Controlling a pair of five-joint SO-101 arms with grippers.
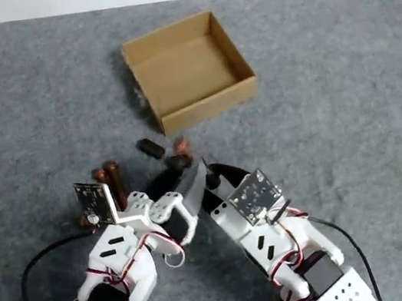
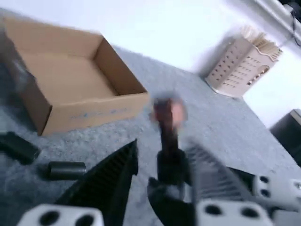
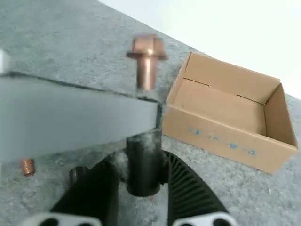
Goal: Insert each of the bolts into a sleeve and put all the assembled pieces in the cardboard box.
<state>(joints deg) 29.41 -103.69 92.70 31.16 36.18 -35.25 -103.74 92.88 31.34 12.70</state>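
- The right gripper (image 3: 141, 162) is clamped on a black sleeve (image 3: 143, 181), with one black finger on each side of it.
- The sleeve stands upright in this gripper. A copper bolt (image 3: 147, 61) stands in its top end, and the head and a part of the shaft are above the sleeve.
- The left gripper (image 2: 162, 148) has its fingers apart. The black finger (image 2: 113, 174) is on one side of the same bolt (image 2: 167, 113) and sleeve (image 2: 169, 165), and the grey finger (image 2: 211, 176) is on the other side.
- From the right wrist camera, this grey finger (image 3: 80, 117) crosses in front of the bolt's shaft, just above the sleeve.
- In the high view the two grippers meet a little below the middle of the frame, near each other.
- A loose sleeve (image 1: 150, 148) lies on the table (image 1: 338, 134) just above the grippers and near the bottom left corner of the box.
- Some loose bolts (image 1: 109, 181) lie together at the left of the grippers, beside the left arm.
- The cardboard box (image 1: 226, 48) stands open in the upper middle of the frame, well apart from the arms, and I see nothing inside it.
- A plastic holder (image 2: 242, 63) with thin sticks stands farther away on the table.
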